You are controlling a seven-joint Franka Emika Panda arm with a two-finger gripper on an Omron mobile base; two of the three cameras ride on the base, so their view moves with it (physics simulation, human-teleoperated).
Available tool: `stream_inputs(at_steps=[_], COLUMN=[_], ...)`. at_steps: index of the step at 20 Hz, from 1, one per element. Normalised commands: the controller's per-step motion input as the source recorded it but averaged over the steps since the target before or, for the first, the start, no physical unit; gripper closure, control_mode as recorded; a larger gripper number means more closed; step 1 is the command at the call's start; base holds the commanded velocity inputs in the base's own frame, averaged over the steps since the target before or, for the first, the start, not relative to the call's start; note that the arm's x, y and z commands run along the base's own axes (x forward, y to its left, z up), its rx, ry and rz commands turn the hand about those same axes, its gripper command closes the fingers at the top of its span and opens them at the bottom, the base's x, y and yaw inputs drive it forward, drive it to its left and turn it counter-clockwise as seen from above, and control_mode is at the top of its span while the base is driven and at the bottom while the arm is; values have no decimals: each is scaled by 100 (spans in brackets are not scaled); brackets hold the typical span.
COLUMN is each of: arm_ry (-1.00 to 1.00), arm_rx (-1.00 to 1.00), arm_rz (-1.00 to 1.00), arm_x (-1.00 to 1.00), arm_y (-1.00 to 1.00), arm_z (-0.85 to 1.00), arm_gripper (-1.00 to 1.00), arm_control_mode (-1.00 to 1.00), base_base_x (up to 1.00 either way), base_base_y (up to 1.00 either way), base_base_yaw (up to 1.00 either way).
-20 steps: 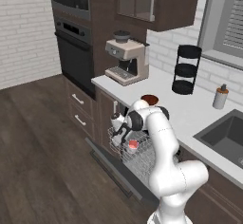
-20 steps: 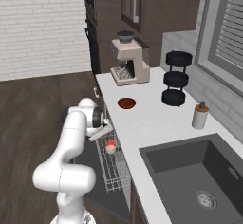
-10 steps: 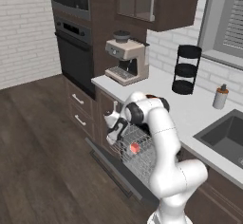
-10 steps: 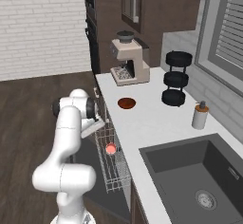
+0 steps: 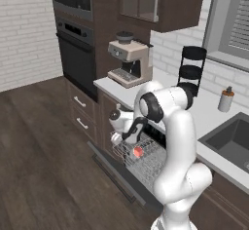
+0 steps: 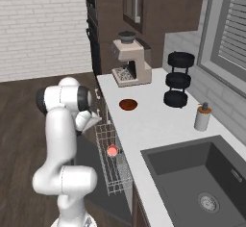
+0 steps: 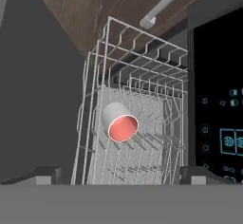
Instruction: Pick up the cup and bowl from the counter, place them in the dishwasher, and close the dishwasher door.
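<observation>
The cup (image 7: 119, 122) lies on its side in the dishwasher's wire rack (image 7: 142, 47), its pinkish-red inside facing the hand camera. It shows as a red spot in the rack in both base views, cup (image 5: 138, 151) and cup (image 6: 112, 150). My gripper (image 7: 122, 174) is open and empty, held back above the rack's front end, clear of the cup; gripper (image 5: 127, 137), gripper (image 6: 94, 120). The reddish-brown bowl (image 6: 128, 104) sits on the white counter (image 6: 144, 125) in front of the coffee machine. The dishwasher door (image 5: 115, 175) hangs open and flat beneath the pulled-out rack.
A coffee machine (image 6: 129, 62), a black three-tier rack (image 6: 178, 79) and a soap bottle (image 6: 202, 117) stand on the counter. The dark sink (image 6: 202, 182) lies to the right. The wall oven (image 5: 78, 58) and cabinet drawers (image 5: 80, 112) are left of the dishwasher.
The jaws have opened and let go of the cup, which now rests in the rack. The hand has drawn back from it toward the rack's front.
</observation>
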Motion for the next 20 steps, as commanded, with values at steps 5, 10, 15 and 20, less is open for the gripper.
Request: stream_inputs(at_steps=[5, 10, 15, 20], arm_ry=[-12, 0, 6, 11], arm_rx=[0, 0, 0, 0], arm_rz=[0, 0, -3, -3], arm_x=[-48, -2, 19, 23], arm_y=[-11, -21, -35, -40], arm_z=[100, 100, 100, 100], arm_gripper=[-100, -100, -100, -100], arm_control_mode=[-100, -100, -100, -100], base_base_x=[0, 0, 0, 0], base_base_y=[0, 0, 0, 0], base_base_yaw=[0, 0, 0, 0])
